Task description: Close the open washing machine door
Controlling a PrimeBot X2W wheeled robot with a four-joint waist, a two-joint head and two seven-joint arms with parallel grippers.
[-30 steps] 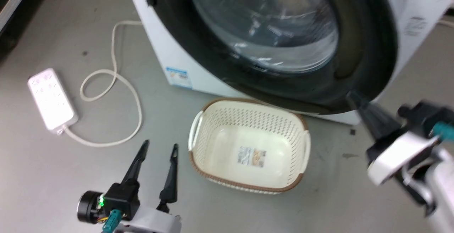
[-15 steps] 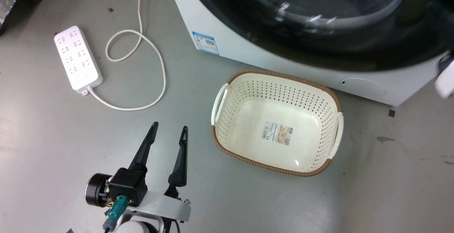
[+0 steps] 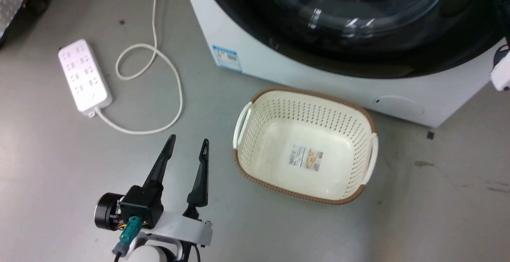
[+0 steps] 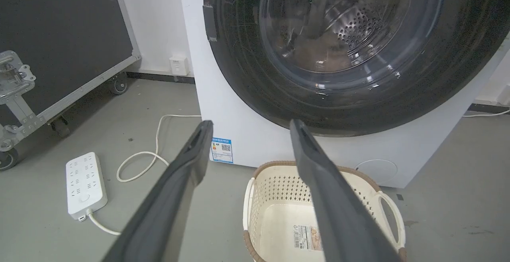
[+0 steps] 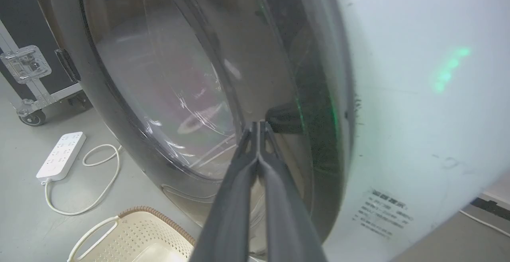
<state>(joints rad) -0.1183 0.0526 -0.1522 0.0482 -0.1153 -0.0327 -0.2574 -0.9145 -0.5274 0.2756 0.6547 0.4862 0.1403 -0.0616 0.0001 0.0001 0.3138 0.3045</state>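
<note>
Vs one second ago: no more overhang of the large round black-rimmed washing machine door (image 3: 350,26), clear bulging glass at centre, above the cream perforated plastic basket (image 3: 303,104) with brown rim. Now lying flat against the front of the white boxy front-loading washing machine (image 3: 279,70), leaving the small round flap (image 3: 398,104) low on that front uncovered. Allow for a shifted head camera; judged from door-to-machine fit, not from place in picture. Same fit as half a second ago.

Right wrist view: find right pincer (image 5: 259,123) pressed together, nothing between the fingers, tips touching the black rim just beside a dark recess, near the machine's white side panel. No gap visible there between rim and body.

Find left pincer (image 3: 188,139) spread and empty above the grey floor (image 3: 59,174), beside the basket, well apart from the door.

Note basket, white power strip (image 3: 83,74) and looped white cable (image 3: 175,90) placed as before relative to the machine.

Judged: swing-shut essentially done. Cannot tell latch engagement. Probably calls for one last firm press on the rim, then backing off. Risk: springing back open if not clicked.
</note>
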